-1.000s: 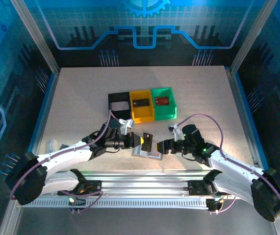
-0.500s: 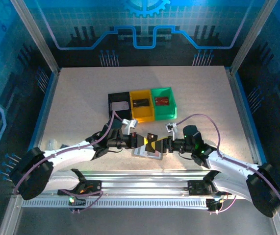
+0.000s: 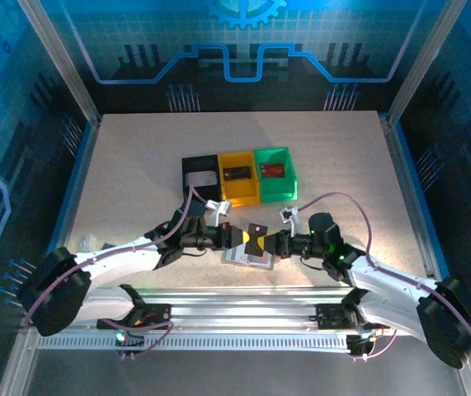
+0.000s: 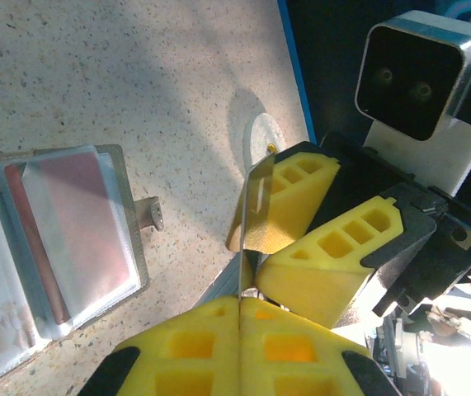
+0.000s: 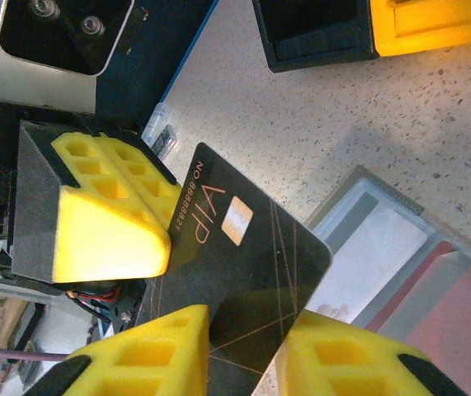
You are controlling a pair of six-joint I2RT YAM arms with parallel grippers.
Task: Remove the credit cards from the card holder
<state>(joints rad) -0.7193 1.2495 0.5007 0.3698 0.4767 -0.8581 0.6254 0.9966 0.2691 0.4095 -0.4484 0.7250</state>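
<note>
You should expect the black card (image 5: 235, 264) to be light, thin and stiff, with smooth faces that will probably slide under a loose pinch. Take it flat on both faces near one end. Squeezed across its edges, it would likely bow and spring out.

It is dark, with pale "VIP" lettering, a row of digits, a small gold chip and fine gold lines across the face. It hangs in the air between your two claws, just above the card holder (image 4: 62, 231).

The left claw (image 4: 239, 305) is closed on the card, which shows edge-on between its yellow fingers. The right claw (image 5: 247, 330) stands narrow, with one finger on each side of the card's lower corner. You cannot tell from these views whether it is actually gripping.

The card holder lies open and flat on the table (image 3: 136, 181), close to the near edge. It is grey, with clear sleeves and a small tab. A red card (image 4: 78, 214) sits under one sleeve, so more of the job looks left.

Behind it stand three bins in a row, a black bin (image 3: 184, 175), a yellow bin (image 3: 240, 198) and a green bin (image 3: 278, 191). Each has a card lying in it.
</note>
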